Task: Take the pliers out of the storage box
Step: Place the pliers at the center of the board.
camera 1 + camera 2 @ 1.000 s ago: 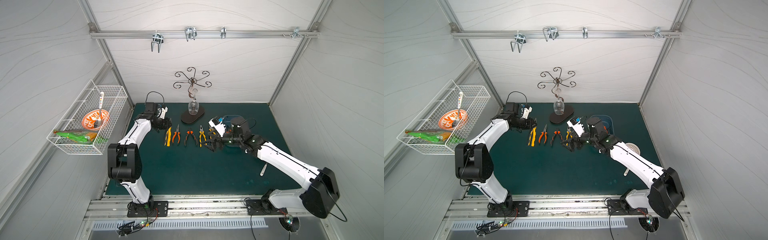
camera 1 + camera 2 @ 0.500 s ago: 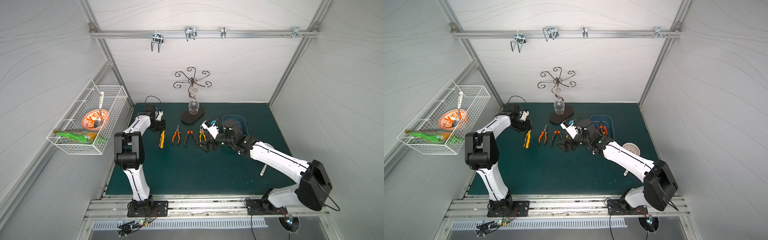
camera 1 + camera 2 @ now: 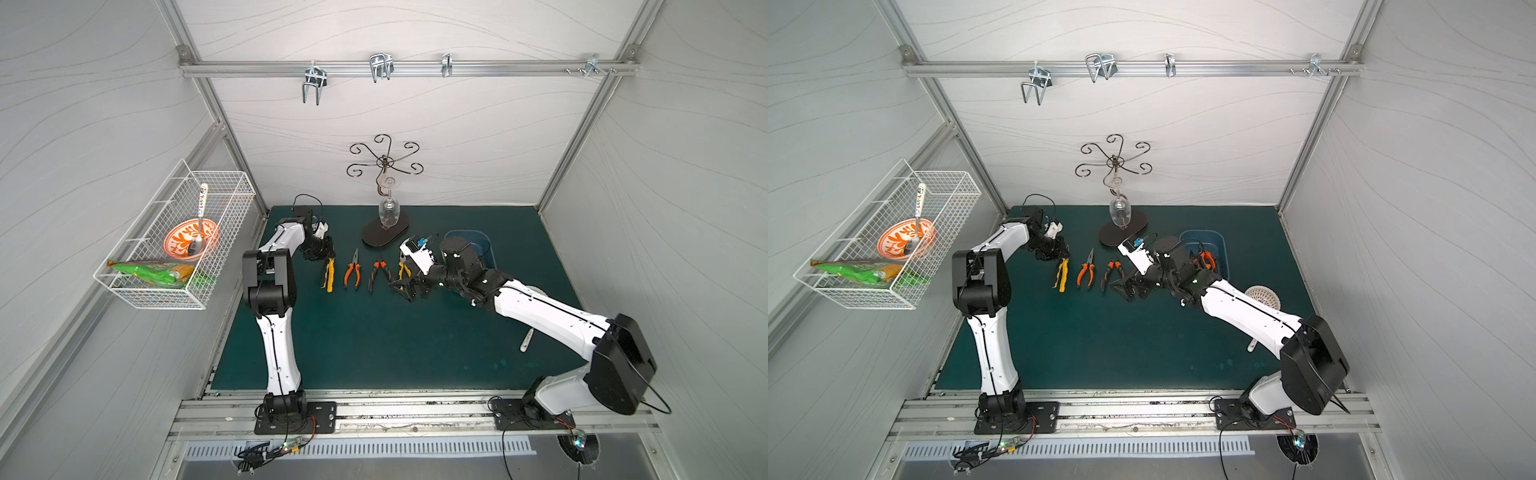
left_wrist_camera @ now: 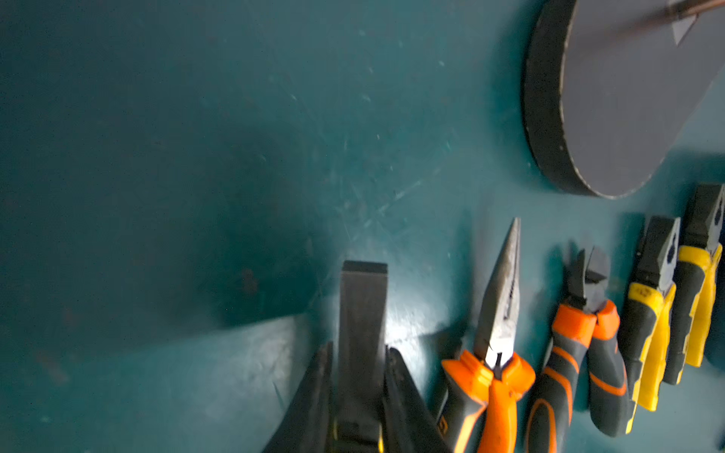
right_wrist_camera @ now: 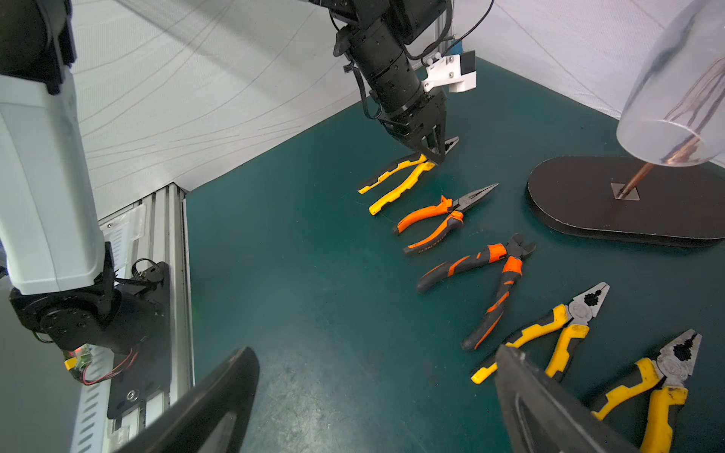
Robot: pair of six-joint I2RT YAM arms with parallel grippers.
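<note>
- Left jaws closed on yellow pliers (image 5: 406, 183) at row's left end, on counter (image 3: 374, 340).
- Right jaws wide open above row's right end.
- Orange pliers (image 3: 1206, 259) lie inside storage box (image 3: 1225, 253), near counter's far edge.

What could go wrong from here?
Left gripper is shut on the yellow pliers near their pivot; the spread handles may swing into the needle-nose pliers alongside. Right gripper is open near the stand base; reaching to the storage box for the orange pliers, its wrist could clip the hanging glass.

Paired high top views over whole table (image 3: 374, 340); wrist cameras close, low.
</note>
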